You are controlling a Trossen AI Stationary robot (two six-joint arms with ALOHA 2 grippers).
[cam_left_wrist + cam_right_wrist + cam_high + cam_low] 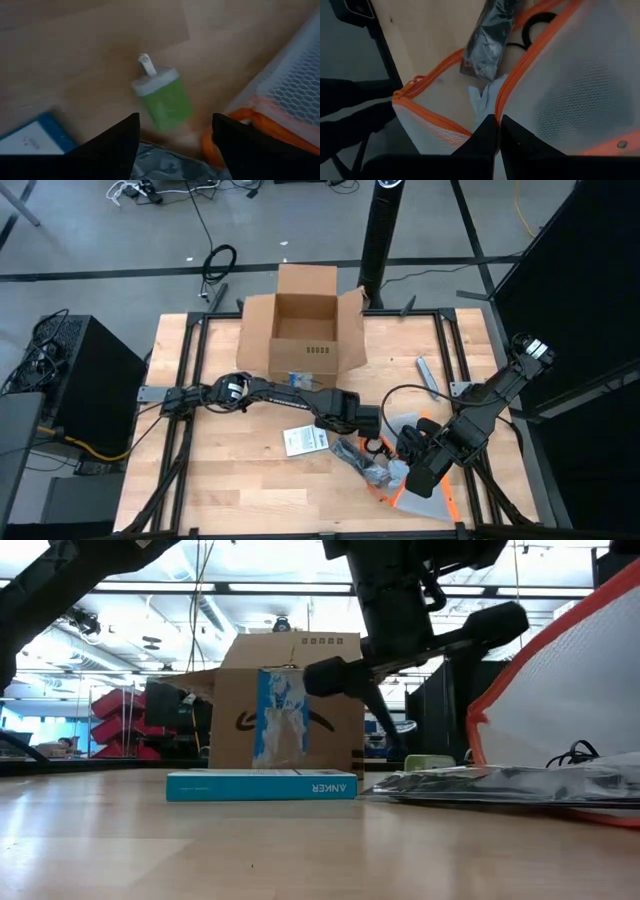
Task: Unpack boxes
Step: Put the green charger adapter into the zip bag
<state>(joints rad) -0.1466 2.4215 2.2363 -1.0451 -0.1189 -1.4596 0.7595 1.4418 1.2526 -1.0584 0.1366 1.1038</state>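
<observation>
The cardboard box [303, 330] stands open behind the left pincer [368, 421], which hovers released and empty. The right pincer [420, 480], clenched on the mesh pouch [570, 75], is farther off.

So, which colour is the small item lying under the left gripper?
The small item is green with a white cap; the left wrist view shows it best.

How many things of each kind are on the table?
Cardboard box: 1
Flat white and blue box: 1
Green and white gadget: 1
Mesh pouch with orange edge: 1
Shiny dark plastic packet: 1
Grey strip: 1
Total: 6
</observation>
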